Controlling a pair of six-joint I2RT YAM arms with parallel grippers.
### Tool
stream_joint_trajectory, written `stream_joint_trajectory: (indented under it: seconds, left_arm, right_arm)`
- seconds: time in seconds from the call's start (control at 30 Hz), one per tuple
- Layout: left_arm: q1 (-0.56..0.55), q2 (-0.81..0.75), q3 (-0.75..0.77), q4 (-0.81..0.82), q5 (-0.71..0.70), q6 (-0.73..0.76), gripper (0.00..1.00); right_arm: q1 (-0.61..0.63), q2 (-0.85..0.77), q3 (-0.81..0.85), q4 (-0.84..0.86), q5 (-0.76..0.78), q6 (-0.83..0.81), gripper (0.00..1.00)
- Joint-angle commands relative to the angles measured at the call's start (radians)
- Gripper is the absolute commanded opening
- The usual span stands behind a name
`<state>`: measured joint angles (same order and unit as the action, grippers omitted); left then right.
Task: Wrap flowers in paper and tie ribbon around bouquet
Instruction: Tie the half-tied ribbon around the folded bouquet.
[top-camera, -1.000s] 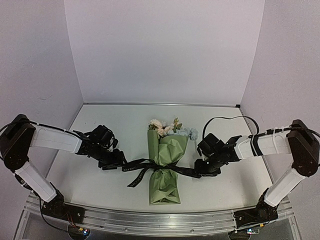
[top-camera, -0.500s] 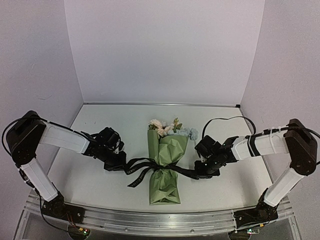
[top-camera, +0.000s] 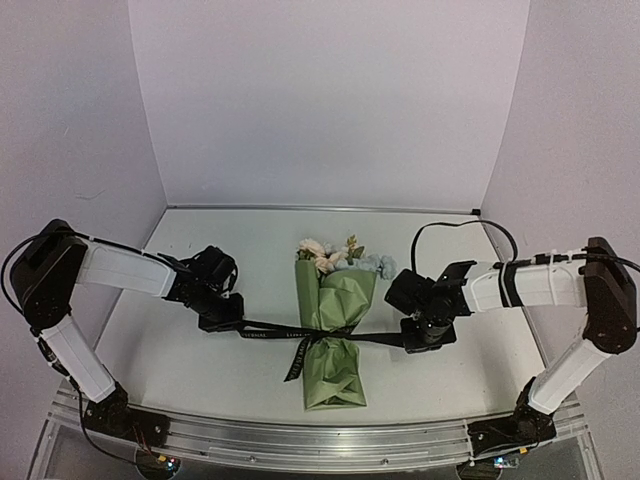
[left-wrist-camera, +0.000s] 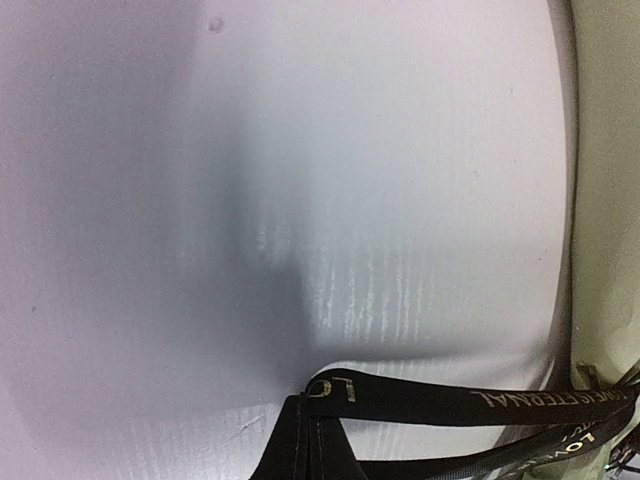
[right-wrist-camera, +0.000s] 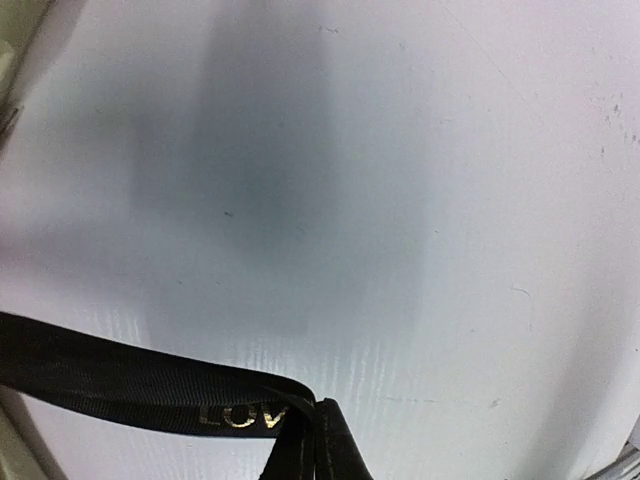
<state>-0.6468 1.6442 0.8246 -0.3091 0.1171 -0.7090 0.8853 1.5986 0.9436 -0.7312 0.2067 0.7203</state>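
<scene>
The bouquet (top-camera: 333, 335) lies mid-table, an olive-green paper (top-camera: 340, 300) cone with cream and pale blue flowers (top-camera: 335, 256) at its far end. A black ribbon (top-camera: 270, 327) with gold lettering crosses the cone's waist, pulled taut to both sides, one tail hanging over the paper. My left gripper (top-camera: 228, 322) is shut on the ribbon (left-wrist-camera: 430, 402) left of the bouquet. My right gripper (top-camera: 420, 338) is shut on the ribbon (right-wrist-camera: 130, 385) on the right. In both wrist views the fingertips pinch a folded ribbon end just above the white table.
The white table (top-camera: 200, 370) is walled at the back and both sides. A black cable (top-camera: 455, 230) loops above the right arm. A metal rail (top-camera: 320, 445) runs along the near edge.
Both grippers have shut on the ribbon ends and pulled outward. The loose loops at the bouquet's waist have drawn tight into a straight band.
</scene>
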Motion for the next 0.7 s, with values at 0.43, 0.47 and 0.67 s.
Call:
stream_joint_trajectory:
  seconds: [0.43,0.47,0.67]
  left_arm:
    - [0.181,-0.081,-0.051,-0.046,-0.005,0.067,0.00]
    - [0.197,-0.084,-0.056,-0.043,0.002,0.067,0.00]
    - [0.252,-0.088,-0.071,-0.028,0.036,0.078,0.00]
  right_arm:
    - [0.020,0.006,-0.067,-0.101,0.081,0.086,0.00]
    - [0.020,0.006,-0.073,-0.100,0.079,0.088,0.00]
    - [0.021,0.004,-0.086,-0.097,0.081,0.101,0.00]
